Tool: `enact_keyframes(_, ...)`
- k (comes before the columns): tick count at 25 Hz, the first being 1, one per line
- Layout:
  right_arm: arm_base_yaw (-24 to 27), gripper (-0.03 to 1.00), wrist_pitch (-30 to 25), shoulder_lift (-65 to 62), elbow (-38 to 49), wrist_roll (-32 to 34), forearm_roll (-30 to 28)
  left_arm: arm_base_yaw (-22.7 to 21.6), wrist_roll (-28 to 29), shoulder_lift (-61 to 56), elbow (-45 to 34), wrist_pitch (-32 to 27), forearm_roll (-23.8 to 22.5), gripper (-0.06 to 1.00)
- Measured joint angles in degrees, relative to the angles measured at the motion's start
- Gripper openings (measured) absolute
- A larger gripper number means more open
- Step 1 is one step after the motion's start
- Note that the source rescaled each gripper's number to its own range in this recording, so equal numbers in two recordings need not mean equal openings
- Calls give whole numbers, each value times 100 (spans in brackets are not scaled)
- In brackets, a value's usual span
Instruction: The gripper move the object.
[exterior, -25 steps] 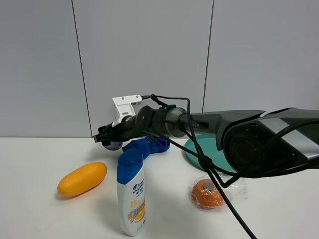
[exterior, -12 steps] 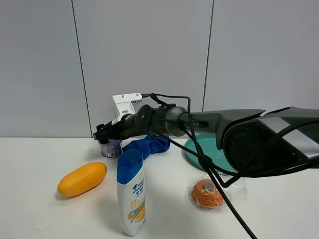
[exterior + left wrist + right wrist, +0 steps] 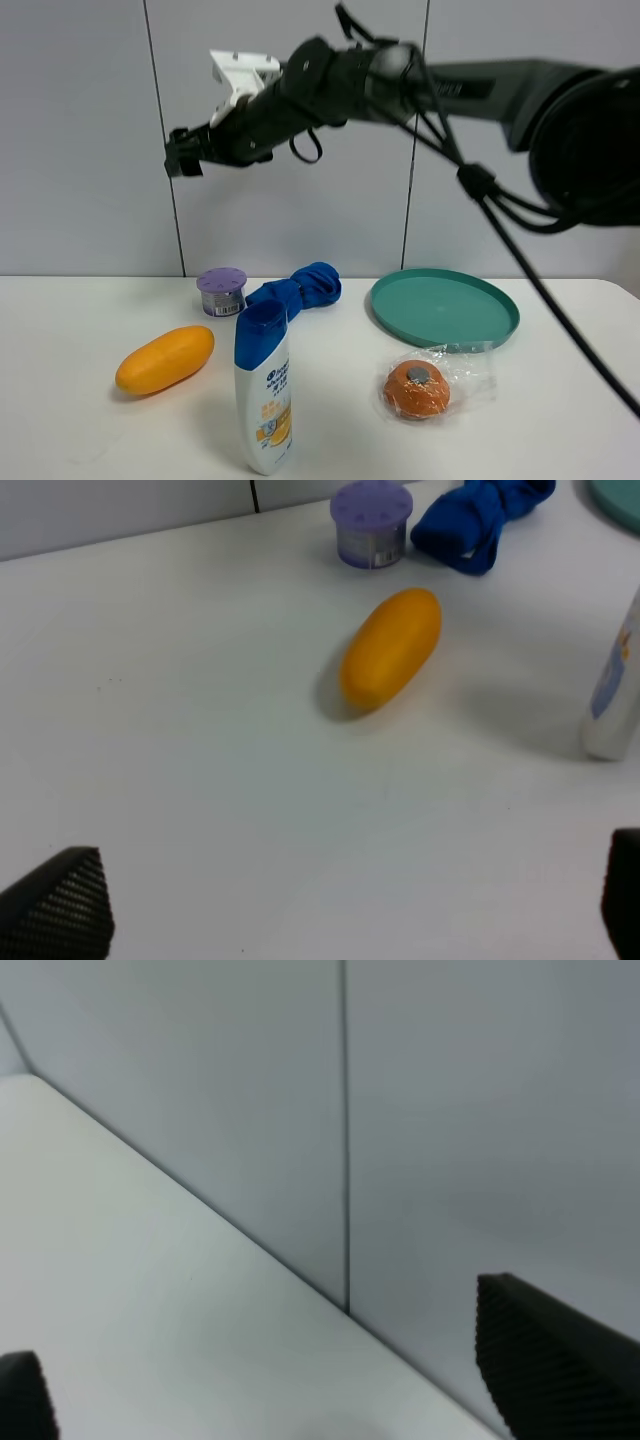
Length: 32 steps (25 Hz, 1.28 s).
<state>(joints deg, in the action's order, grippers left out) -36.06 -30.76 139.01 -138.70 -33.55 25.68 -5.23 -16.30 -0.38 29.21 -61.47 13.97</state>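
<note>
Jar: squat, probably light, rigid, smooth-walled; upright on counter behind shampoo bottle. Take across body, under lid. Right gripper high above bottle, jaws part open, empty.

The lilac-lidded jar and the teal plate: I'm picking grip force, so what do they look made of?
The lilac-lidded jar looks like matte moulded plastic: an opaque perforated lid, with a printed label band round the body. The teal plate is probably smooth hard plastic too, judging by its uniform colour and soft sheen.
</note>
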Motion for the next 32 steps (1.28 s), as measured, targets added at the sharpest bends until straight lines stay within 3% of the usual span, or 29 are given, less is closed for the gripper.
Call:
enact_keyframes(4,-33,40,-1088,-971,0,690,-762,0,0,0,0,0,0,100)
enact_keyframes(10,-171,40,-2765,-2461,-5,1763,-2924,0,0,0,0,0,0,100)
enact_keyframes(17,-669,40,-3791,-3850,150,1988,-4068,0,0,0,0,0,0,100)
enact_keyframes(22,-829,40,-3773,-4941,1748,2643,-4684,0,0,0,0,0,0,100)
enact_keyframes(29,-829,41,-1738,-7116,5710,3843,-4912,0,0,0,0,0,0,100)
enact_keyframes(32,-829,59,-1398,-8067,6970,4372,-4906,0,0,0,0,0,0,100)
